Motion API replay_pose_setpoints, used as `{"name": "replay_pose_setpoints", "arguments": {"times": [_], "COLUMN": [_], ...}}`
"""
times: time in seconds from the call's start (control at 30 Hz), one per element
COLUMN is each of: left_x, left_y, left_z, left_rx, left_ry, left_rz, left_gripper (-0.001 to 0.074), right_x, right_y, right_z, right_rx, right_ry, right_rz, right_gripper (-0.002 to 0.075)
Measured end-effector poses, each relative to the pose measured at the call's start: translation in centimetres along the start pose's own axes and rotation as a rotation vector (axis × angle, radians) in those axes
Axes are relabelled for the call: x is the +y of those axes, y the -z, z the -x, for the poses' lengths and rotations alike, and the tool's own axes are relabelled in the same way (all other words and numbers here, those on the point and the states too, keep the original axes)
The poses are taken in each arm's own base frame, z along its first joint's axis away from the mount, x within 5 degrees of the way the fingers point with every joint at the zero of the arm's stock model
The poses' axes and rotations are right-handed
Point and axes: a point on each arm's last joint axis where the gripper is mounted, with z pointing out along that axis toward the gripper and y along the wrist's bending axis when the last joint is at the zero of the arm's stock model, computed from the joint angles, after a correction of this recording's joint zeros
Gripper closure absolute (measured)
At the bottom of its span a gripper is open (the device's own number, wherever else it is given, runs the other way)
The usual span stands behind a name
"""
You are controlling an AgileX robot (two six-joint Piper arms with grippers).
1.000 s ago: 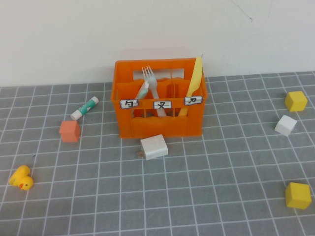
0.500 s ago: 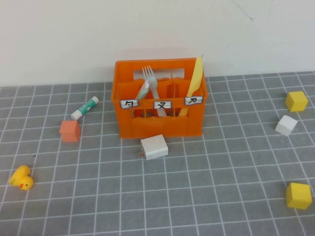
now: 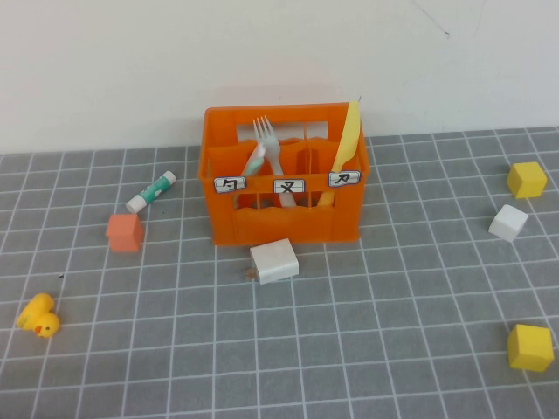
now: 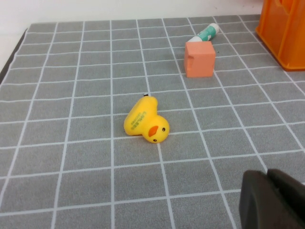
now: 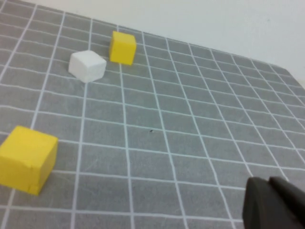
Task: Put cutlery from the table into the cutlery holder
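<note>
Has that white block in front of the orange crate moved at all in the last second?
No. The white block sits just in front of the crate, on the same grid squares as before. Both tools, left and right, are shut, far from it.

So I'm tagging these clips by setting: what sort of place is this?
Probably a lab test bench, not a kitchen: a grid-marked table, a labelled orange crate of cutlery, and scattered toy blocks and a rubber duck.

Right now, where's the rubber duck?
In the high view the yellow rubber duck lies on the table's near-left area, nearer than the small orange cube, well left of the orange crate.
</note>
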Motion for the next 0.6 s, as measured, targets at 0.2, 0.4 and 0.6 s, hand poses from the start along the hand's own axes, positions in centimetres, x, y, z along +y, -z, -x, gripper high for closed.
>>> {"name": "replay_pose_setpoints", "arguments": {"times": [0.2,0.4,0.6], "left_x": [0.00,0.00,0.00], "left_y": [0.00,0.00,0.00], "left_z": [0.00,0.00,0.00], "left_rx": [0.000,0.000,0.000], "left_ry": [-0.004,-0.003,-0.003], "left_rz": [0.000,0.000,0.000], "left_gripper": [0.0736,0.0736,0.0736], "right_x": [0.12,0.12,0.28], "right_y": [0.01,0.01,0.00], "right_z": [-0.38,-0.40,-0.36], "right_rx": [0.042,0.044,0.035], "right_ry": [-0.016,-0.071,-0.116], "right_rz": [0.012,0.011,0.056], "right_gripper": [0.0727,0.0727,0.0728]}}
